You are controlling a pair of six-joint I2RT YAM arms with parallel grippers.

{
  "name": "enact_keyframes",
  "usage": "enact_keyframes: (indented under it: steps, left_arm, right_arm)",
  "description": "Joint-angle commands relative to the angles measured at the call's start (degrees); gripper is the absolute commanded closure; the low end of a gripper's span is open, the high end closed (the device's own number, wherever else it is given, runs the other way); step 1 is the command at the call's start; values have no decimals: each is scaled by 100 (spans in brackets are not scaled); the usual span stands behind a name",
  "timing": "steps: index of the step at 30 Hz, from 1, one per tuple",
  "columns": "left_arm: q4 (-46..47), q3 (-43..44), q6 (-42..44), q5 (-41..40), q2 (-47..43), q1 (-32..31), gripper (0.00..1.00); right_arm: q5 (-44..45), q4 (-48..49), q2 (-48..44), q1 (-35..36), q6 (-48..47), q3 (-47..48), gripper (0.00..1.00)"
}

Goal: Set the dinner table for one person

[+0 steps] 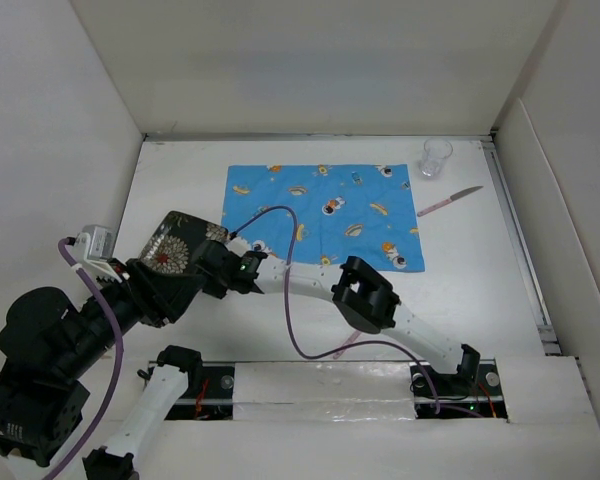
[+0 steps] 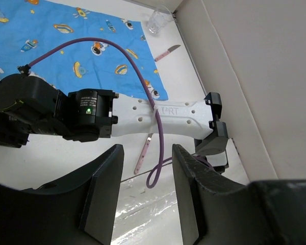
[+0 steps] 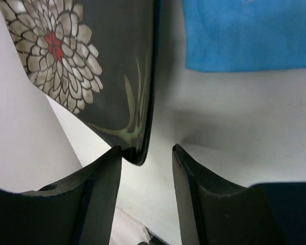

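A black plate with a white flower pattern [image 1: 178, 244] sits on the white dinner table [image 1: 470, 280], just left of the blue cartoon placemat [image 1: 323, 212]. My right gripper [image 1: 208, 262] reaches across to it. In the right wrist view the plate's rim [image 3: 143, 127] stands between the open jaws, touching the left finger [image 3: 99, 189], with a gap to the right finger. My left gripper [image 1: 180, 292] is open and empty just near of the plate; its wrist view shows my right arm and its purple cable beyond the fingers [image 2: 104, 189].
A clear glass [image 1: 435, 157] and a pink-handled knife [image 1: 448, 202] lie right of the placemat. Another pink-handled utensil [image 2: 143, 152] lies under the right arm's forearm [image 2: 158, 115]. White walls enclose the table on the left, back and right.
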Motion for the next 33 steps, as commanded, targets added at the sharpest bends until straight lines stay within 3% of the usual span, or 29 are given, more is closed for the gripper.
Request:
enact_keyframes:
  steps: [1, 9, 15, 19, 24, 29, 33]
  left_arm:
    - [98, 172, 210, -66, 179, -35, 60]
    - [177, 101, 245, -136, 205, -35, 60]
    - [256, -47, 236, -172, 135, -35, 60]
    - [221, 22, 227, -189, 144, -35, 60]
    - [63, 93, 201, -426, 126, -35, 60]
    - [-157, 303, 148, -1129, 65, -35, 60]
    - [-43, 304, 17, -1349, 38, -35, 60]
  right_arm:
    - [359, -66, 155, -141, 279, 130, 51]
    - [52, -163, 427, -369, 192, 403, 56]
    - [-36, -120, 349, -369, 121, 298, 81]
    - [-142, 449, 7, -369, -176, -53, 100]
    - [-387, 1662, -854, -369, -756, -756, 100]
    - [-1011, 1911, -2047, -544, -1601, -1046, 100]
    - [-2029, 2043, -3069, -1009, -1978, -1872, 100]
